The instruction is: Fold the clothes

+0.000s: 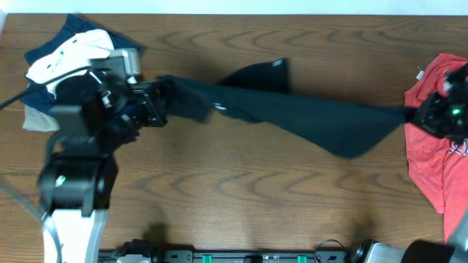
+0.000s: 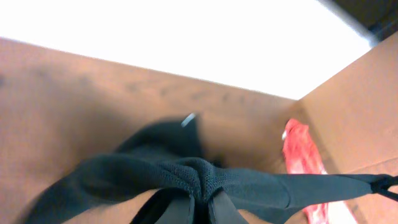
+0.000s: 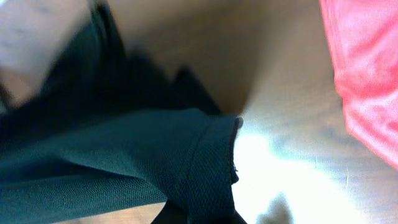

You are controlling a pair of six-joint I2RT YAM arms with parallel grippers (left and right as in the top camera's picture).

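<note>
Left gripper [image 1: 157, 102] clenched on the soft black fabric garment [image 1: 307, 117] at nine o'clock; right gripper [image 1: 413, 113] grips its three o'clock end.

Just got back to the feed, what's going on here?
Both arms are holding the black garment, pulled out lengthwise across the table. The left gripper has its jaws shut on one end, the right gripper on the other, beside the red T-shirt. No fold shows yet; a pile of other clothes lies behind the left arm.
</note>
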